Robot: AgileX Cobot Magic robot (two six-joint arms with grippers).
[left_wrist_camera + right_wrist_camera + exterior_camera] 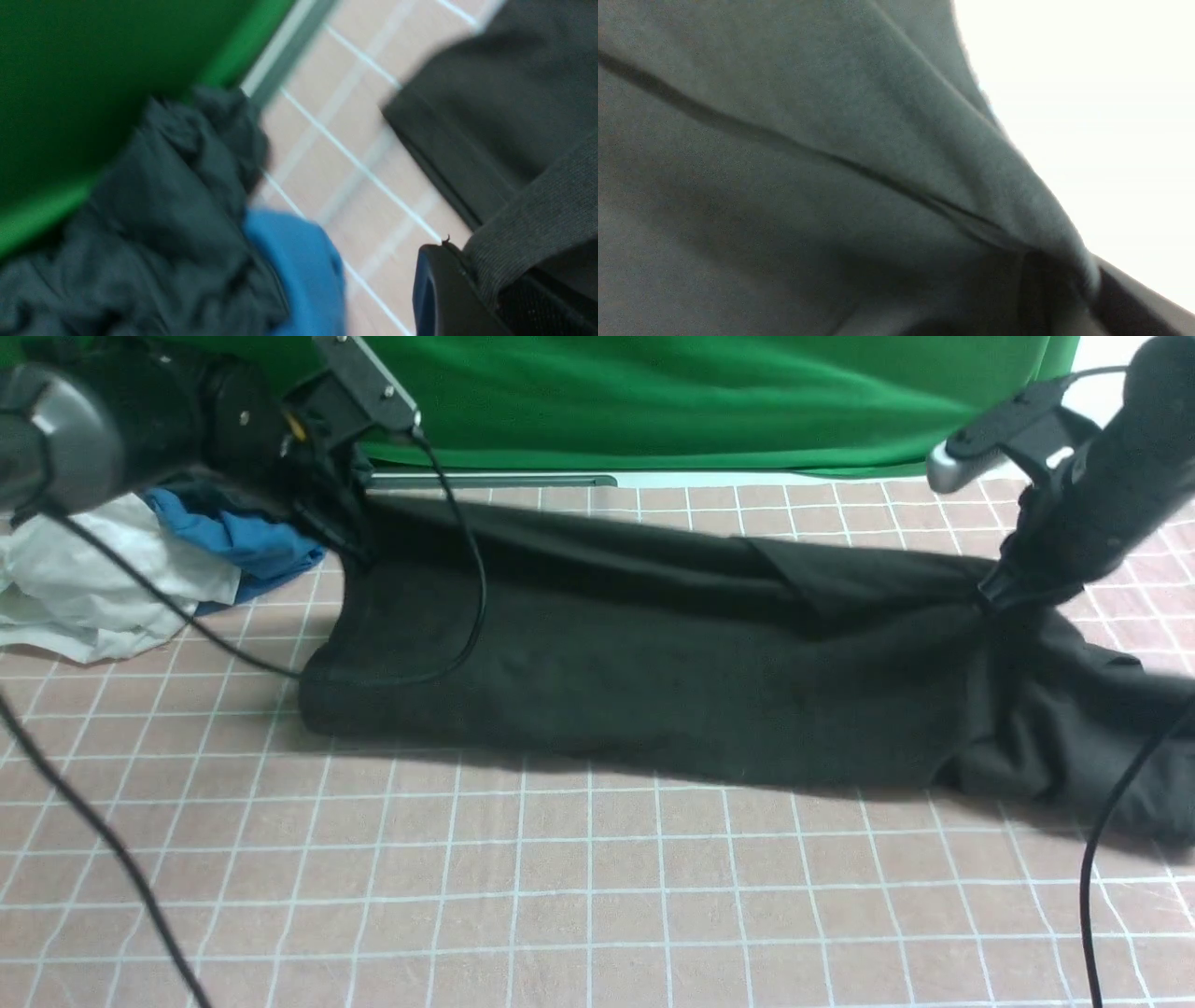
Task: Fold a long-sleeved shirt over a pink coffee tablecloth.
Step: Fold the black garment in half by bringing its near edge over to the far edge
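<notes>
The long-sleeved shirt (635, 663) lies stretched across the far half of the pink coffee tablecloth (597, 896). The left end effector (353, 543) is clenched on its far-left corner; the right end effector (988, 595) grips bunched shirt fabric near the tablecloth's right edge.

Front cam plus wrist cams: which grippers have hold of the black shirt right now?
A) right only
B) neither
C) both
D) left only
C: the long-sleeved shirt spans between the two arms. Its cloth gathers to a point at the shut right gripper, and the left wrist view shows its ribbed hem pinched in the left gripper.
</notes>
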